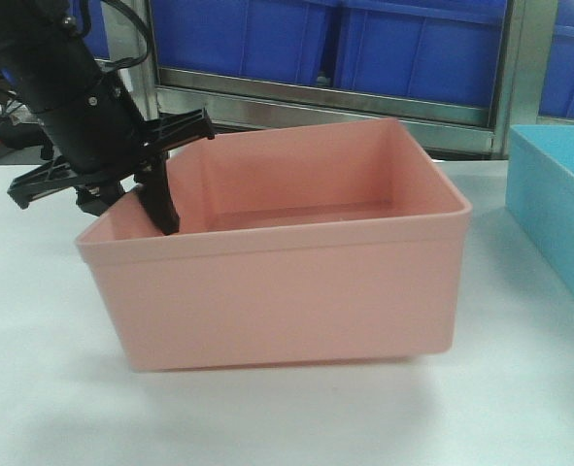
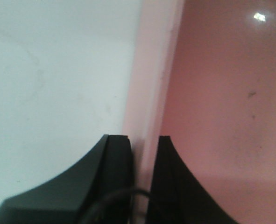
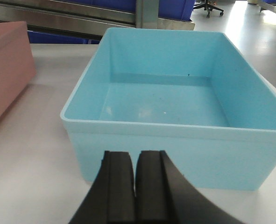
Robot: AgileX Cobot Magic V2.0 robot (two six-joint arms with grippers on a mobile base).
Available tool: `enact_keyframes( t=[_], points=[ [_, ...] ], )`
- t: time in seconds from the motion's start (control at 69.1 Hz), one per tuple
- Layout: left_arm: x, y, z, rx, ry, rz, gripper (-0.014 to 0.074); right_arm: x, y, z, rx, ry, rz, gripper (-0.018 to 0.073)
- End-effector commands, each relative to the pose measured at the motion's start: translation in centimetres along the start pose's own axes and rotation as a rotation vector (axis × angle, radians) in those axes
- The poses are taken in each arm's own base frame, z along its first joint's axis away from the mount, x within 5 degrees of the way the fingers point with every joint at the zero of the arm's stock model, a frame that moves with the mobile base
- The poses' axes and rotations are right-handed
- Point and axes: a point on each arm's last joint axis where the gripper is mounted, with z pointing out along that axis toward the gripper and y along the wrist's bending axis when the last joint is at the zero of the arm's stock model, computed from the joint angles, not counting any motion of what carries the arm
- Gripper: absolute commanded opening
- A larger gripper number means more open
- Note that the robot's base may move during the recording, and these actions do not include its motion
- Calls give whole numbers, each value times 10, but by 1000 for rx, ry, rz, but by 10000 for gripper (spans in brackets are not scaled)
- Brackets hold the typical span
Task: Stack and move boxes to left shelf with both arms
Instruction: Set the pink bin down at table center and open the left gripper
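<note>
Your left gripper (image 2: 145, 154) clamped on salmon-pink tub (image 1: 296, 282) left wall, tub tilted, right side lifted off white tabletop (image 1: 267, 417). Right gripper (image 3: 136, 170) fingers together, holding nothing, just short of light-blue tub (image 3: 175, 140).

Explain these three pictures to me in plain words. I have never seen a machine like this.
This is a robot with two arms, each ending in a black two-fingered pincer. One picture comes from a camera looking forward over a white tabletop; the other two come from cameras on the wrists.

On the table stand a salmon-pink plastic tub and a light-blue plastic tub, both open-topped and empty. Behind them are dark-blue crates on a steel rack.

The left pincer is clamped on the pink tub's left wall, one finger outside, one inside. The opposite side appears lifted slightly off the table.

The right pincer is shut, holds nothing, and sits just in front of the blue tub.
</note>
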Motion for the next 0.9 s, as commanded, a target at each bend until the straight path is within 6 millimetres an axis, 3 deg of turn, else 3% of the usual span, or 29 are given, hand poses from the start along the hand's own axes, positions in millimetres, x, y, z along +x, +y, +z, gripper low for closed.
enact_keyframes(
  t=[0.0, 0.347, 0.694, 0.781, 0.882],
  points=[
    [-15, -19, -28, 89, -141, -49, -2, -14, 0, -1, 6, -94, -9, 46],
    [-10, -17, -28, 66, -93, -7, 29, -14, 0, -1, 1, -101, 8, 46],
    [-6, -16, -29, 52, -40, 30, 393, -14, 0, -1, 1, -102, 9, 46],
    [-6, -19, -36, 57, -35, 59, 484, -15, 0, -1, 1, -110, 8, 46],
    [-7, -24, -52, 59, -28, 116, 515, -16, 0, -1, 1, -118, 9, 46]
  ],
)
